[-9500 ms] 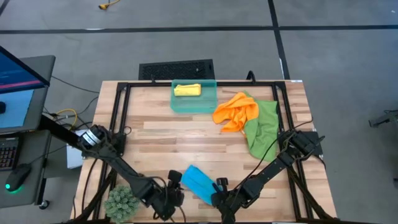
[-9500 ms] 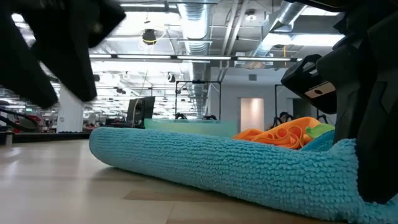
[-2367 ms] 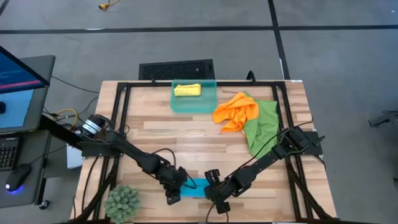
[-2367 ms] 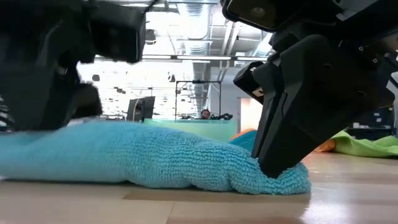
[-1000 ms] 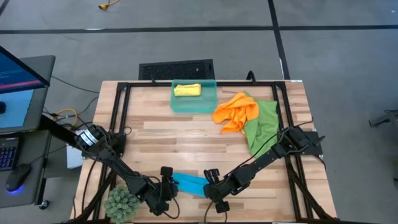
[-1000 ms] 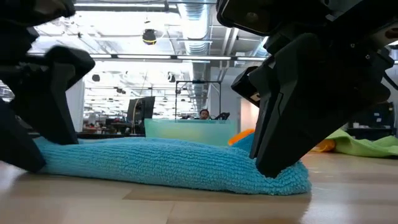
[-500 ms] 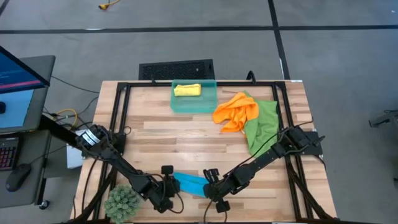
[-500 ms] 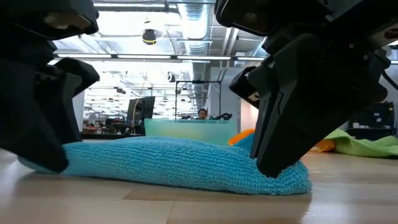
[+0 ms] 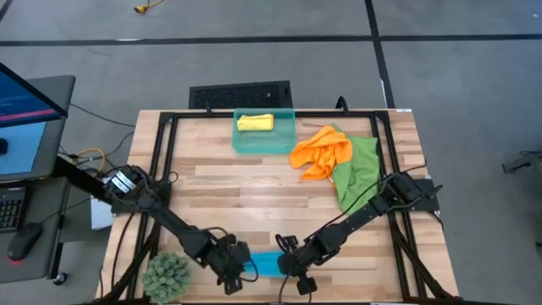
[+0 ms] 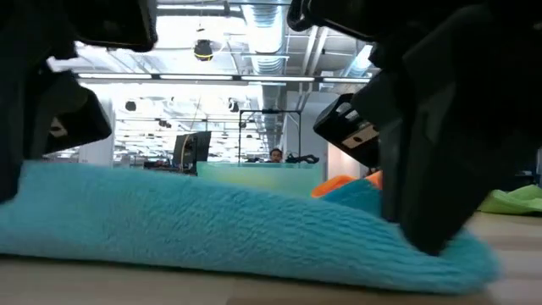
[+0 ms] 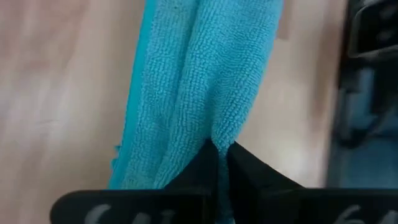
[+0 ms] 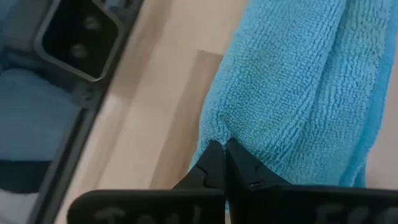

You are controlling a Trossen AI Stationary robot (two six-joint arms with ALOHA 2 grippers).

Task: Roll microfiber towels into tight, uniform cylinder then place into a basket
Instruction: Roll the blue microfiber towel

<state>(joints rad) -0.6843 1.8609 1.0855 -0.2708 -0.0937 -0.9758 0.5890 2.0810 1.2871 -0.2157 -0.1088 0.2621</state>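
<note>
Mid-roll at the worktop's near edge: left hand and right hand each pinched shut on an end of the blue towel, likely needing tightening before the far basket.

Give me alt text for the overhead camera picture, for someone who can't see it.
Both grippers pinch opposite ends of a rolled blue towel at the table's near edge: left gripper, right gripper. A yellow towel lies in the teal basket; orange and green towels lie loose beside it.
</note>
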